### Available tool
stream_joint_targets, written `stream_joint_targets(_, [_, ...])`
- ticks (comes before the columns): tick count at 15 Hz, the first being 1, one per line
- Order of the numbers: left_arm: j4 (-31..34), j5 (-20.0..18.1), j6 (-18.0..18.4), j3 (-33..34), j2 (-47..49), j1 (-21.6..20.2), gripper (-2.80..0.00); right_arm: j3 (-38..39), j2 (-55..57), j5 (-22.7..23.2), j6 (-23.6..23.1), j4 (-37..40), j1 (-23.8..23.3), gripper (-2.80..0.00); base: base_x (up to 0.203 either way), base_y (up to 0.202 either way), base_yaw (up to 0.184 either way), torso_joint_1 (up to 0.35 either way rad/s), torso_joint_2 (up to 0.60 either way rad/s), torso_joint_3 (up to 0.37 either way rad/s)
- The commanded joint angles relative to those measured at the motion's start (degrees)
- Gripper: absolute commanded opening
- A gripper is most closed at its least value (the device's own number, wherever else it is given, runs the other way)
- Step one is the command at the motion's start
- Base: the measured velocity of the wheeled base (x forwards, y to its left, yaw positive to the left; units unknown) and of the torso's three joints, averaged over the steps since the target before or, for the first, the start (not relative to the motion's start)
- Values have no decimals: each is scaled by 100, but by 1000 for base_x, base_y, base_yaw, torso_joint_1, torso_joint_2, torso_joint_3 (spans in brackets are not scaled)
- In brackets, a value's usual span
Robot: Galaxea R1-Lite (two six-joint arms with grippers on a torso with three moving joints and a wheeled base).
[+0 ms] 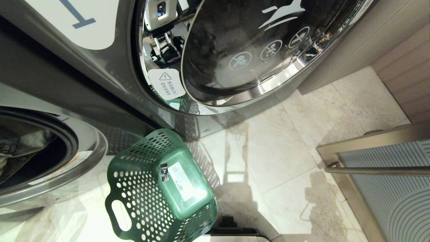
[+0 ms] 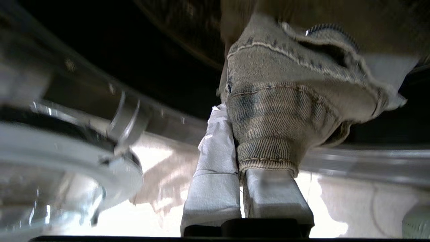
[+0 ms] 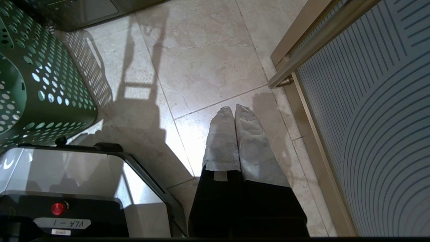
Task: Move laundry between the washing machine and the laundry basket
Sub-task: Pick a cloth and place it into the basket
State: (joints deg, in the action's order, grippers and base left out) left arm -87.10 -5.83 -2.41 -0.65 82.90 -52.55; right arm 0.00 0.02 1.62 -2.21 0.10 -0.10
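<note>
My left gripper [image 2: 235,148] is shut on the laundry [image 2: 289,94], a grey-beige twill cloth with stitched seams. The cloth hangs over one fingertip in front of the dark drum and its chrome rim [image 2: 127,117]. The left arm is outside the head view. There the washing machine [image 1: 90,144] shows at the lower left with its round mouth open and more cloth [image 1: 23,148] inside; its label is in view. The green laundry basket [image 1: 134,188] stands on the floor in front of it, with a white sticker [image 1: 186,183] and a small black tag on its base. My right gripper [image 3: 234,109] hangs shut over the tiles.
A second dark grey machine marked "1" [image 1: 74,20] with a big chrome-rimmed glass door [image 1: 255,50] fills the top. A striped glass panel with a metal handle bar [image 1: 376,169] stands at the right. My own base [image 3: 67,188] sits beside the basket [image 3: 43,84].
</note>
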Motion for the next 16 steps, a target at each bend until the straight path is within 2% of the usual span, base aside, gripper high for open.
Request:
stream_joint_targets(1, [-56, -98, 5, -76, -589, -5, -280, 0, -2, 5, -2, -1, 1, -280, 0, 0, 0, 0, 0, 0])
stream_joint_targets(4, [-3, -210, 9, 64, -1068, -26, -280, 0, -2, 5, 1, -1, 1, -280, 0, 0, 0, 0, 0, 0])
stream_joint_targets(7, [143, -200, 22, 73, -1399, -244, -280, 0, -2, 5, -8, -1, 1, -280, 0, 0, 0, 0, 0, 0])
stream_joint_targets(13, [265, -179, 121, 44, -1894, -1143, -280, 0, 1, 5, -8, -1, 1, -280, 0, 0, 0, 0, 0, 0])
stream_joint_targets(16, [261, -167, 118, 8, -2286, -1392, -280, 0, 3, 5, -7, -1, 1, -280, 0, 0, 0, 0, 0, 0])
